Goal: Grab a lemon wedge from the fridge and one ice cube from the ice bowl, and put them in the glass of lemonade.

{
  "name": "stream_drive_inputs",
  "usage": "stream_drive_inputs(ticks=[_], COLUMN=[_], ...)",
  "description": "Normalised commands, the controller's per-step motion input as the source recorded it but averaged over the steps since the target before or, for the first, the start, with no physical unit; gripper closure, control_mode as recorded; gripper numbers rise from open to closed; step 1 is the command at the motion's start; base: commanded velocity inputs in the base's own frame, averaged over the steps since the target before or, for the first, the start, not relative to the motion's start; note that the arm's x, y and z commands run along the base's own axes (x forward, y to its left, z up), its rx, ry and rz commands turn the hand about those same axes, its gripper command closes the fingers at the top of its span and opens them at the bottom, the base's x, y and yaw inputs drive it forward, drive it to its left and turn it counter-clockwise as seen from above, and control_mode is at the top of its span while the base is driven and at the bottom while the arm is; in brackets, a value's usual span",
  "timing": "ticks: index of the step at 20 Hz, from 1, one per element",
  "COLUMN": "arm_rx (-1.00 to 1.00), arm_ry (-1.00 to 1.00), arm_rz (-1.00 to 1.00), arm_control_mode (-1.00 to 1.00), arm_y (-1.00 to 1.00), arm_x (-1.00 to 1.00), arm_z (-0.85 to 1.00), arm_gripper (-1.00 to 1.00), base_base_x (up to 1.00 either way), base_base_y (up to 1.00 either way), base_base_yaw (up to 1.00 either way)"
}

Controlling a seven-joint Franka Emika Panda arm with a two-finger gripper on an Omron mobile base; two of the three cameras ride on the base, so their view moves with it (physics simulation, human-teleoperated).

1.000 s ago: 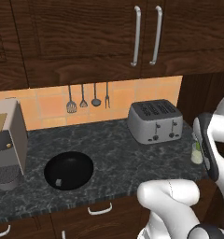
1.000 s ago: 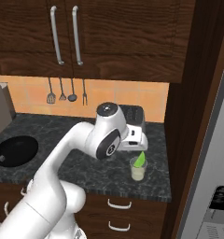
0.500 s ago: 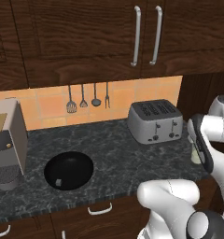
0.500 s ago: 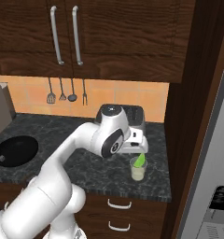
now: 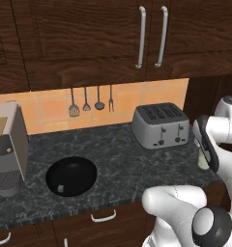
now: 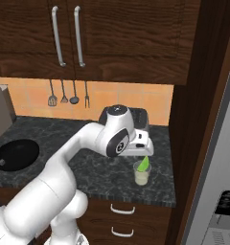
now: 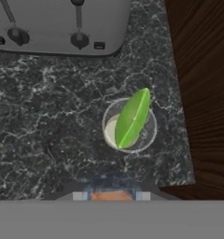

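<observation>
Green-yellow against the pale drink, the lemon wedge (image 7: 131, 119) stands in the glass of lemonade (image 7: 152, 132) on a slant, its pointed upper end leaning on the rim and poking above it. It looks lodged rather than sunk. The gripper (image 6: 142, 153) hangs straight above the glass, and in the hand view nothing touches the wedge, so it appears to be let go. How wide the jaws stand I cannot tell, because the wrist hides them in the right base view. The first risk is that tall tip: a sideways pull-away at this height could catch it and flick the wedge out onto the counter (image 7: 48, 116), or tip the tumbler and spill it. A straight lift before any swing would be safer. The glass also stands close to the front edge of the counter and just beside the dark wooden side panel (image 7: 202, 84), so a nudge could push it over the lip, and the elbow has little room on that side. The ice cube is already held between the gripper's fingers, and the ice bowl (image 5: 71, 176) lies well apart, at the far left past the toaster (image 5: 160, 125). A low sweep across could clip the toaster. The bowl's inside reads as black in both base views and a small pale cube can be made out. A slippery cube could squirt free. Dropped from too high, the cube could splash the drink or knock the leaning wedge out.
</observation>
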Motion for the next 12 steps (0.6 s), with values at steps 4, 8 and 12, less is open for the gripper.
stream_drive_inputs(ticks=[4, 8, 12], arm_rx=[0.00, 0.00, 0.00], arm_ry=[0.00, 0.00, 0.00], arm_rz=[0.00, 0.00, 0.00], arm_control_mode=[-1.00, -1.00, -1.00], arm_y=[0.00, 0.00, -0.09], arm_x=[0.01, 0.45, 0.38], arm_z=[-0.03, 0.00, -0.10], arm_gripper=[1.00, 1.00, 1.00], base_base_x=[0.00, 0.00, 0.00], base_base_y=[0.00, 0.00, 0.00], base_base_yaw=[0.00, 0.00, 0.00])
